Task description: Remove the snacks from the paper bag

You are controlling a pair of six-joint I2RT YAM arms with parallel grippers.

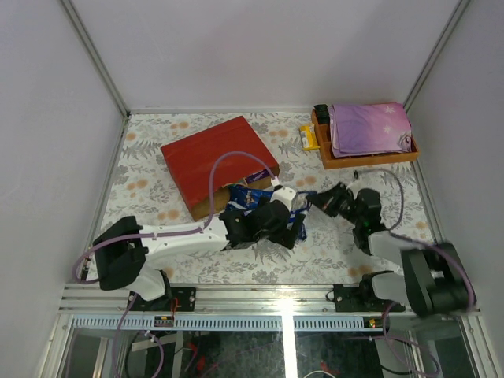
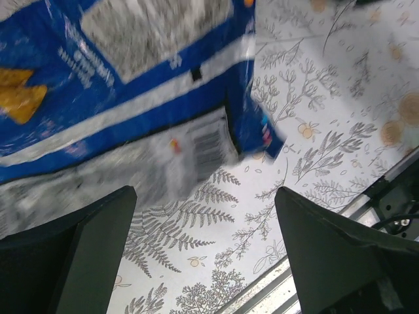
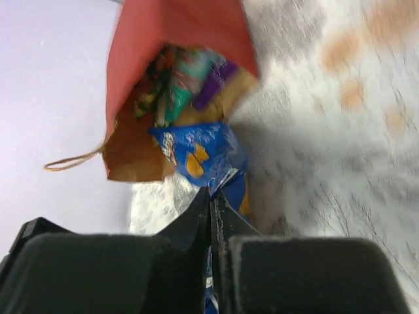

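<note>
Extraction step: right gripper is clamped on the edge of the blue-and-white pack, which lies half out of the paper bag mouth. Left gripper hovers over the pack, jaws apart. Next we drag it clear; the other snacks sit inside.

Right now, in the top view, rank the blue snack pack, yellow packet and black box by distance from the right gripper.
1. Blue snack pack: pinched by the right gripper, on its left.
2. Yellow packet: farther back, beside the wooden tray.
3. Black box: farthest, at the tray's far-left corner.
</note>
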